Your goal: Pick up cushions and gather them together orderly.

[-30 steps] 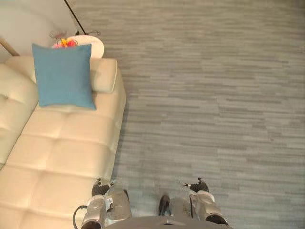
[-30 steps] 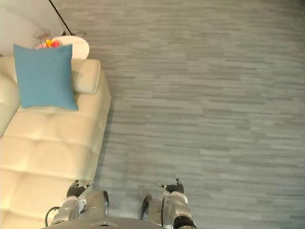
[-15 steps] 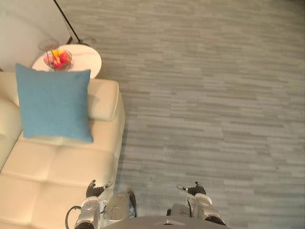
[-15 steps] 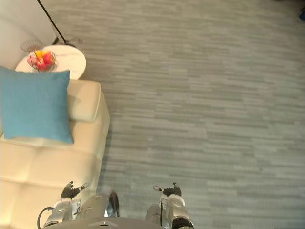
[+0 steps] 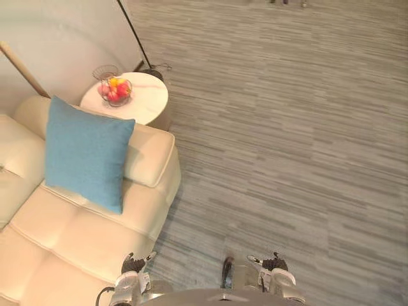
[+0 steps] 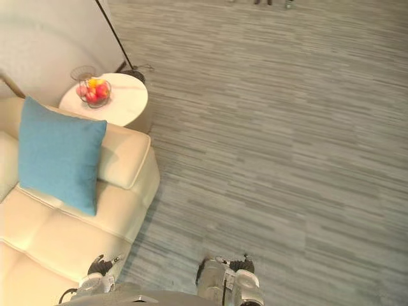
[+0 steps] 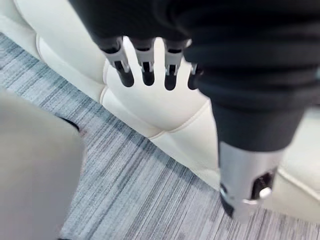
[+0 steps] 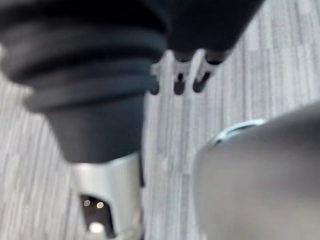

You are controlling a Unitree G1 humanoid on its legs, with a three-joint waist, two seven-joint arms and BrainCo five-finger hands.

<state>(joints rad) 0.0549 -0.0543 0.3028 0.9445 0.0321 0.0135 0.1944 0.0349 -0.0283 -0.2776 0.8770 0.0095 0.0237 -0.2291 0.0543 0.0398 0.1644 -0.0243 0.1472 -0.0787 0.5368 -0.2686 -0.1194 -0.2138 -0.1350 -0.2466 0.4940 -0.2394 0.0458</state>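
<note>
A blue square cushion (image 5: 86, 152) leans upright against the armrest at the end of a cream tufted sofa (image 5: 64, 236). My left hand (image 5: 132, 269) hangs low beside the sofa's front corner, far below the cushion; in the left wrist view its fingers (image 7: 146, 67) are straight and hold nothing, with the sofa seat past them. My right hand (image 5: 274, 266) hangs low over the grey floor, well to the right of the sofa; in the right wrist view its fingers (image 8: 179, 75) are straight and empty.
A small round white side table (image 5: 131, 99) stands behind the sofa's armrest with a wire bowl of fruit (image 5: 114, 90) on it. A thin dark lamp pole (image 5: 132, 33) rises beside it. Grey striped floor (image 5: 287, 140) stretches to the right.
The whole picture has shifted and turned, so the camera moved; the sofa, cushion and table now sit at a slant. Both hands still hang low and empty.
</note>
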